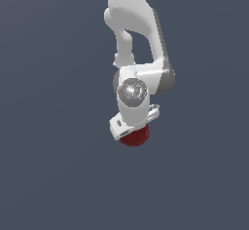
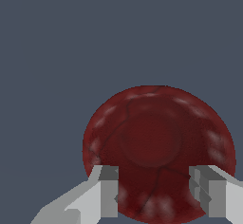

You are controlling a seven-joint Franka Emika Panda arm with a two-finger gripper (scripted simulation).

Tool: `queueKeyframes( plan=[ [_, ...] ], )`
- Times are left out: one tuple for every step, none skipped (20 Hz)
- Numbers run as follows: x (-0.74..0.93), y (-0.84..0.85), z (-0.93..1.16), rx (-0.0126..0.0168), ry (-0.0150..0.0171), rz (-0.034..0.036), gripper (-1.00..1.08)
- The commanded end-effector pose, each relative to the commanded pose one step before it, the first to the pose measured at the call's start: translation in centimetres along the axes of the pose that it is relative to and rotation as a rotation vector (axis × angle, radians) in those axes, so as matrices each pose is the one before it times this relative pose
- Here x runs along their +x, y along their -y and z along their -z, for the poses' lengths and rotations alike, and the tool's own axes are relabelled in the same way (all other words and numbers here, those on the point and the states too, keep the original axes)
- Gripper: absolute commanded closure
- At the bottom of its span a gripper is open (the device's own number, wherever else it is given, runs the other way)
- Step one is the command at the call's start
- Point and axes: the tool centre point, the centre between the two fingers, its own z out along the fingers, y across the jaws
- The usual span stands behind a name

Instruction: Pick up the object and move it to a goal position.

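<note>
Fingers (image 2: 108,190) are over the glossy dark red bowl (image 2: 159,154), spread apart with the bowl reaching out past both of them.
Wrist view: the bowl looks rigid and slick, probably light; its rim seems the best hold. Exterior view: the hand (image 1: 130,131) hides most of the bowl (image 1: 137,137) on the table (image 1: 48,175); finger contact is unclear.

Both renders are evenly and softly lit, neither bright nor dim, against a flat slate-blue ground with no cast shadows. The arm (image 1: 133,53) shows gentle shading, lighter on its upper faces. Pale, blotchy highlights ring the bowl (image 2: 159,147). Edges look jagged and coarse; there is no blur and no lens distortion.
</note>
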Motion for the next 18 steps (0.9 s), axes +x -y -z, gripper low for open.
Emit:
queueKeyframes(
  plan=[
    [0.665,-0.293,-0.271,0.02427,0.00361,0.06066,-0.20],
    [0.240,-0.137,-0.104,0.00976,0.00076,0.02357,-0.20],
    [0.229,-0.145,-0.102,0.00989,0.00039,0.02354,-0.20],
    [0.218,-0.153,-0.099,0.01000,0.00001,0.02351,-0.20],
    [0.206,-0.161,-0.097,0.01009,-0.00037,0.02346,-0.20],
    [0.194,-0.168,-0.094,0.01017,-0.00076,0.02343,-0.20],
    [0.182,-0.174,-0.092,0.01024,-0.00116,0.02340,-0.20],
    [0.169,-0.181,-0.089,0.01028,-0.00156,0.02335,-0.20],
    [0.157,-0.187,-0.086,0.01032,-0.00196,0.02332,-0.20],
    [0.143,-0.193,-0.083,0.01033,-0.00236,0.02328,-0.20],
    [0.129,-0.198,-0.079,0.01033,-0.00276,0.02324,-0.20],
    [0.115,-0.202,-0.076,0.01031,-0.00317,0.02320,-0.20],
    [0.101,-0.206,-0.072,0.01027,-0.00358,0.02317,-0.20],
    [0.087,-0.210,-0.069,0.01022,-0.00398,0.02313,-0.20],
    [0.072,-0.213,-0.065,0.01015,-0.00439,0.02308,-0.20],
    [0.057,-0.216,-0.061,0.01006,-0.00479,0.02305,-0.20],
    [0.041,-0.218,-0.057,0.00996,-0.00519,0.02300,-0.20],
    [0.026,-0.219,-0.052,0.00984,-0.00559,0.02296,-0.20]
  ],
)
